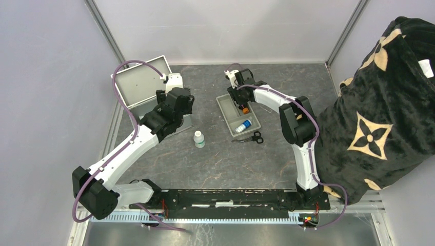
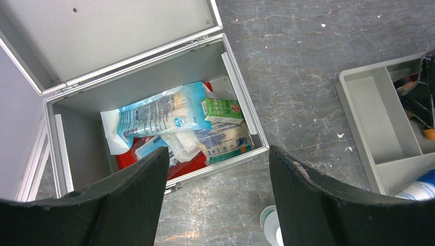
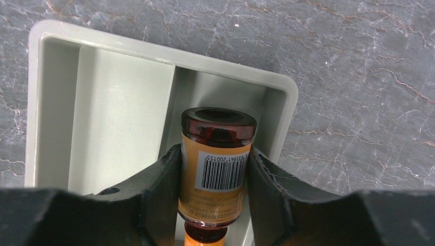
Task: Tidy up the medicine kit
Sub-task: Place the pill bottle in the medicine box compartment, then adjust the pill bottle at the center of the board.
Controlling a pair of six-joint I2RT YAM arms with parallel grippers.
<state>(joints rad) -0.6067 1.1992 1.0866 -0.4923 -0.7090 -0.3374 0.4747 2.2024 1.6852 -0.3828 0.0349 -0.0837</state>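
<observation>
The medicine kit [image 1: 137, 84], a silver-grey metal case, stands open at the back left with its lid [image 2: 102, 36] tipped back. Inside lie blue-white packets [image 2: 159, 113], a green box [image 2: 221, 110] and a red pouch [image 2: 179, 166]. My left gripper [image 1: 177, 105] is open and empty above the case's front rim [image 2: 218, 169]. My right gripper [image 1: 241, 101] is opening around an amber bottle [image 3: 218, 164] with an orange label and barcode. The bottle is in the back right compartment of the grey divided tray [image 3: 154, 51]. I cannot tell whether the bottle touches the tray floor.
A white bottle with a green label [image 1: 199, 139] stands on the table between the case and the tray [image 1: 224, 108]. A blue-white bottle [image 1: 245, 124] lies in the tray's near compartment. Black scissors [image 1: 254, 137] lie by its near edge. A black patterned cloth [image 1: 379, 118] fills the right side.
</observation>
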